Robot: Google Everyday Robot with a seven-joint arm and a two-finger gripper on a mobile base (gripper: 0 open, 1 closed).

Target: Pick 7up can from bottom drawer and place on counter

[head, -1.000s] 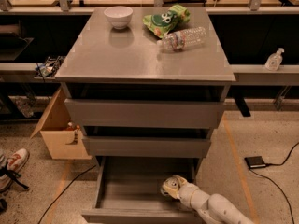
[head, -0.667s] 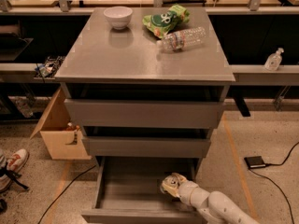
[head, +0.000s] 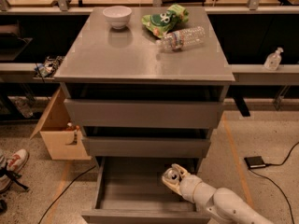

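On the tabletop (head: 131, 62) sit a bowl (head: 117, 17), snack bag (head: 164, 21) and lying bottle (head: 183, 38), while the open bottom drawer (head: 131, 192) holds, right of middle, the 7up can (head: 172, 174) (roughly upright, silver top up), clasped by the end effector (head: 174, 178).

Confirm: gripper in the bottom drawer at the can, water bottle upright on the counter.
No: the camera view shows the water bottle lying on its side on the counter. The gripper is in the bottom drawer at the 7up can.

claw (head: 174, 177) in open bottom drawer (head: 131, 191), left side seemingly free
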